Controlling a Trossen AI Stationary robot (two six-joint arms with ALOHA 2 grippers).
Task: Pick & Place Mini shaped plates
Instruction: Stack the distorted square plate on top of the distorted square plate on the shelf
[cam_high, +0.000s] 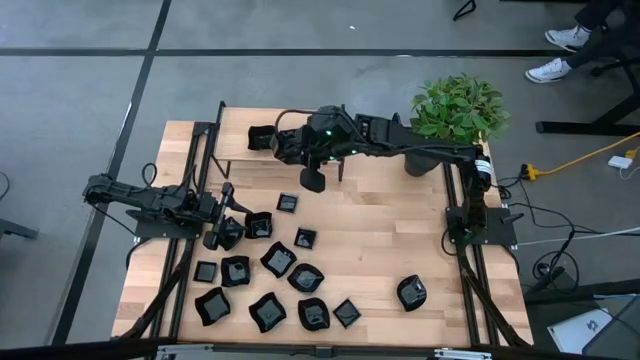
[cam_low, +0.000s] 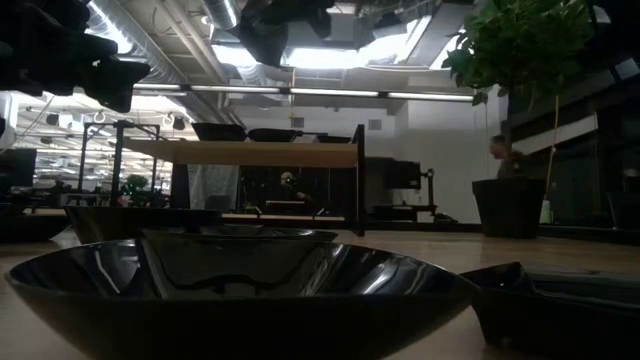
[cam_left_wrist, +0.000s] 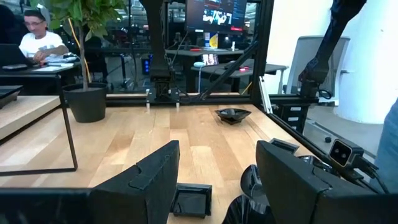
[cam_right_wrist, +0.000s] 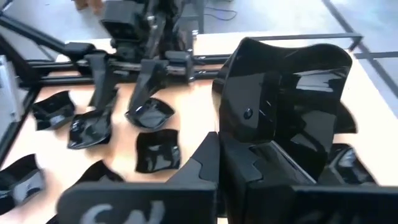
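Across the wooden table (cam_high: 380, 225) the mini shaped plates (cam_high: 290, 265) lie mostly in a loose cluster toward the front left: I count about eleven there in the high view, two more just behind them at mid-table, one alone at the front right (cam_high: 411, 292), and two on the low shelf (cam_high: 240, 140) at the back left, though the exact total is hard to fix where arms cover the wood. One further plate (cam_right_wrist: 283, 106) is clamped upright between the closed fingers of the right gripper (cam_high: 311, 180), which hangs above the shelf at the back left; the right wrist view shows this glossy black dish standing on edge in the jaws. At the left edge, the left gripper (cam_high: 222, 232) hovers beside the cluster with its two fingers (cam_left_wrist: 149, 180) spread apart and nothing between them, a small square plate lying on the wood just ahead. One potted plant (cam_high: 455, 110) stands at the back right corner. Beyond the table, one seated person (cam_left_wrist: 40, 43) shows in the left wrist view.
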